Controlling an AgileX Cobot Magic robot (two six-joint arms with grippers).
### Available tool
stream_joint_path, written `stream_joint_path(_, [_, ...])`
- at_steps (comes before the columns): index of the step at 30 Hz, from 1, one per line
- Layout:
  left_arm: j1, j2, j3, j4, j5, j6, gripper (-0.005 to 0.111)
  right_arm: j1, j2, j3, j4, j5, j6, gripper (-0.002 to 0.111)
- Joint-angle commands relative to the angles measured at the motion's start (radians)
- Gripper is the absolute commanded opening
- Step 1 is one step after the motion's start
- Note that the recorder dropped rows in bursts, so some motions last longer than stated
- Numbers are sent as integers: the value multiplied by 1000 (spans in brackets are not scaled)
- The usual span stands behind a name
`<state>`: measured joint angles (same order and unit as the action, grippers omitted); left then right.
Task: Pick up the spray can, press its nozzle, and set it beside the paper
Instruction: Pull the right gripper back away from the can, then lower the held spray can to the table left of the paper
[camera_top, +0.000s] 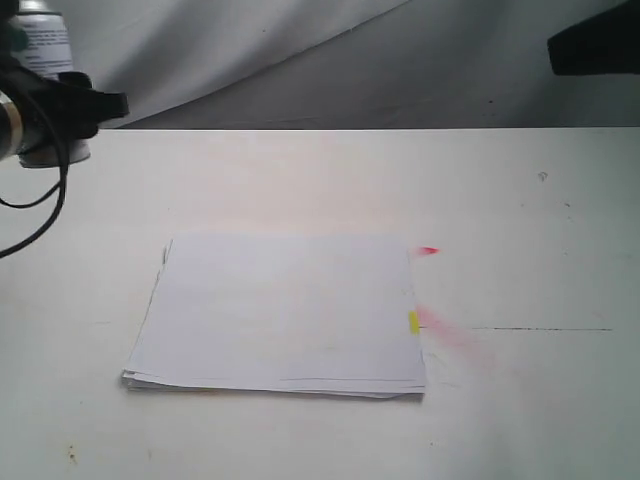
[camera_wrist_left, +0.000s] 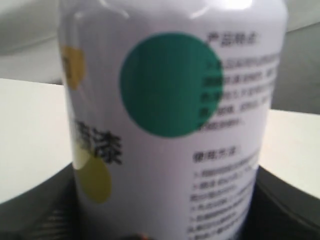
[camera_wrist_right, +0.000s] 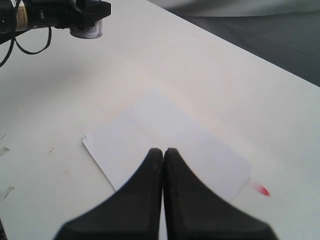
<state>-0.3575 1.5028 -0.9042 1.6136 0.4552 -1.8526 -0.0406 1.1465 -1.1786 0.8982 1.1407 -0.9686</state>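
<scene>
At far left of the exterior view, the left pincer (camera_top: 60, 112) has the spray can (camera_top: 42, 60) clamped around its body and lifted off the worktop (camera_top: 300, 180), well apart from the paper (camera_top: 280, 315). Left wrist view is filled with the can label (camera_wrist_left: 170, 120), teal dot and printed text, dark pincer parts either side of it low down, so jaws are spread to can width and closed on it, not free. Right wrist view backs this up: can (camera_wrist_right: 86, 31) hangs clear above the worktop surface in the black pincer (camera_wrist_right: 75, 15). Pickup looks done. Nozzle is out of frame in every view, so can't tell whether it is being pressed or what would press it. Pink-red marks (camera_top: 428, 250) on the worktop just beside the paper's edge near the yellow tab (camera_top: 414, 322) could be spray residue, but that's a guess; the sheet itself looks clean. Right pincer (camera_wrist_right: 163, 155) is fully closed, empty, held high up, off to the right of the paper. Remaining, by my read: nozzle press unconfirmed, then carry the can across and stand it on bare worktop next to the paper. Placement definitely not done.
</scene>
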Motion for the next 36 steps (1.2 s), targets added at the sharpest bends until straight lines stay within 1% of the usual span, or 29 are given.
stream_joint_path(1, [46, -14, 26, 131, 6, -192, 0, -8, -14, 7, 5, -5, 6, 0])
stream_joint_path(3, [51, -10, 54, 131, 74, -289, 0, -8, -14, 7, 5, -5, 6, 0])
stream_joint_path(5, [51, 3, 77, 131, 129, -289, 0, -8, -14, 7, 5, -5, 6, 0])
stream_joint_path(11, [51, 39, 143, 131, 121, -289, 0, -8, -14, 7, 5, -5, 6, 0])
stream_joint_path(13, [51, 61, 156, 131, 157, -289, 0, -8, -14, 7, 7, -5, 6, 0])
stream_joint_path(15, [51, 88, 159, 131, 179, -286, 0, -8, -14, 7, 9, -5, 9, 0])
stream_joint_path(23, [51, 167, 159, 131, 179, -286, 0, -8, -14, 7, 9, -5, 9, 0])
stream_joint_path(26, [51, 187, 159, 131, 179, -286, 0, -8, -22, 7, 37, 9, 11, 0])
stream_joint_path(30, [51, 189, 159, 131, 175, -286, 0, -6, -117, 7, 27, 19, 5, 0])
stream_joint_path(33, [51, 189, 154, 131, 175, -286, 0, -6, -244, 7, -48, 47, 11, 0])
stream_joint_path(36, [51, 187, 154, 131, 175, -286, 0, -6, -405, 32, -118, 34, 82, 0])
